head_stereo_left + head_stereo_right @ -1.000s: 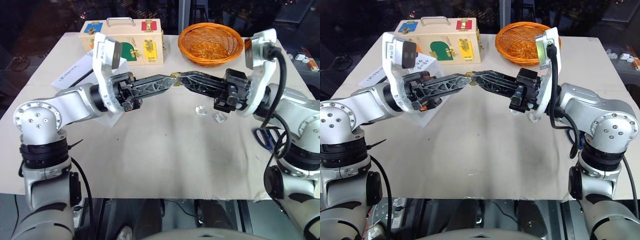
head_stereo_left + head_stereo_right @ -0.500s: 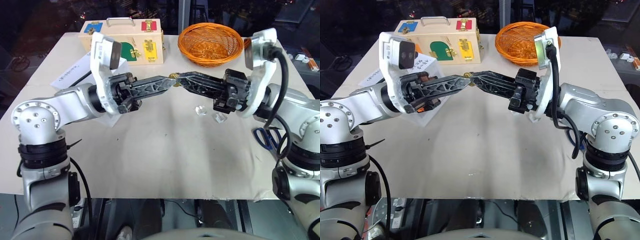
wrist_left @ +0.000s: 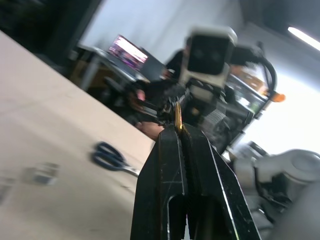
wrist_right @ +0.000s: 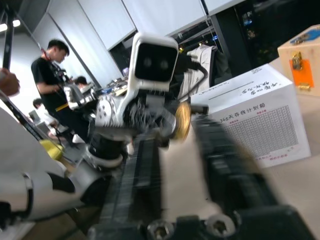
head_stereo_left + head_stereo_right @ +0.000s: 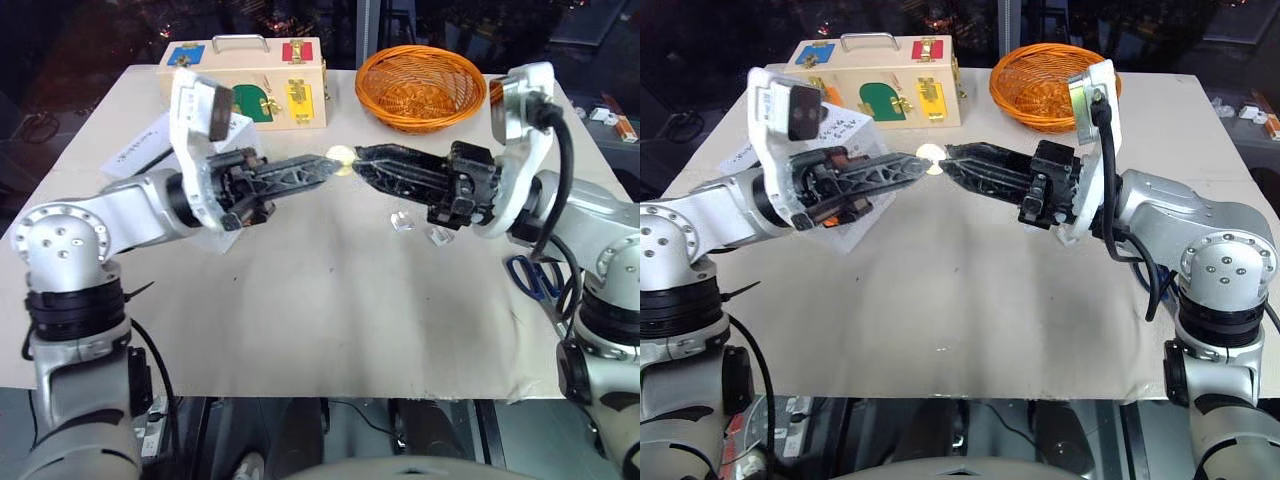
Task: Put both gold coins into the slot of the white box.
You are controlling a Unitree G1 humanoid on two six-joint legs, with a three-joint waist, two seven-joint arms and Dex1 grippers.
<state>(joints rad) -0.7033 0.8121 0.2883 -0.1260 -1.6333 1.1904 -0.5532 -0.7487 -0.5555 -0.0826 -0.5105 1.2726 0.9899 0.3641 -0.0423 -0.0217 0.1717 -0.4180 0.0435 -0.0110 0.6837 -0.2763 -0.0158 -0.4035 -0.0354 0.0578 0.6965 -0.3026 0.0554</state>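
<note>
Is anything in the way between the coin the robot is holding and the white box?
Nothing visible blocks it. The left gripper pinches the gold coin above the table. The white box sits under the left arm, so that arm must bring the coin back toward it.

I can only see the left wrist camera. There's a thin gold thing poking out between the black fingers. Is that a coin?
Observer: Yes. The head camera shows its flat face. It's a round gold coin pinched at the tip of the left end effector.
Operator: Is the other hand holding it too?
Observer: No. The right wrist camera shows the right end effector with its fingers apart, close to the coin but not gripping it.
Operator: Where's the white box?
Observer: The white box is on the table under the left arm, in front of the wooden box.
</note>
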